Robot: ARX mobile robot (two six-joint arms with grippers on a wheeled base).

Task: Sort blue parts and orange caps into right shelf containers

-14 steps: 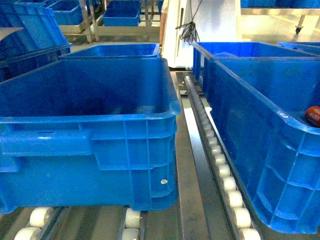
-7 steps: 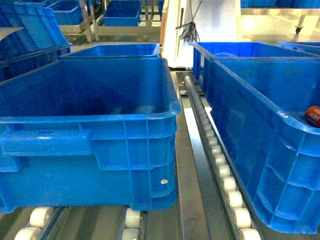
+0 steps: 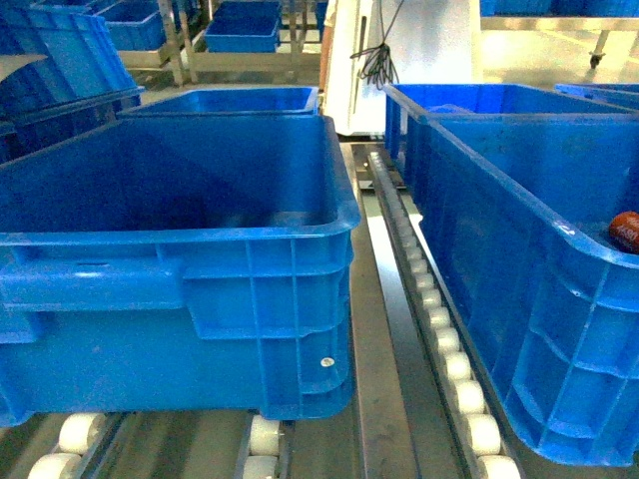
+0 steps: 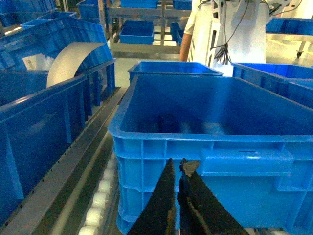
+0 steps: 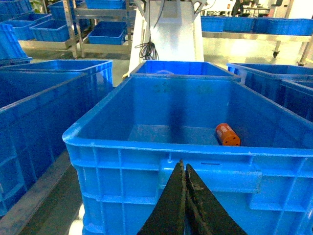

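Note:
One orange cap (image 5: pixel 227 134) lies on the floor of a deep blue crate (image 5: pixel 146 146), near its right wall. The head view shows the same orange cap (image 3: pixel 626 231) at the far right edge, inside the right crate (image 3: pixel 519 195). My right gripper (image 5: pixel 184 164) is shut and holds nothing; it hangs just outside that crate's near wall, below the rim. My left gripper (image 4: pixel 177 162) is also shut and holds nothing, in front of the outer wall of the left crate (image 4: pixel 205 138). Blue parts are out of view. Neither gripper appears in the head view.
The crates stand on roller tracks (image 3: pixel 444 349) with a metal rail (image 3: pixel 384 329) between the two lanes. More blue crates (image 3: pixel 225 100) sit behind and on racks farther back. A white curved sheet (image 4: pixel 73 61) rests in a crate to the left.

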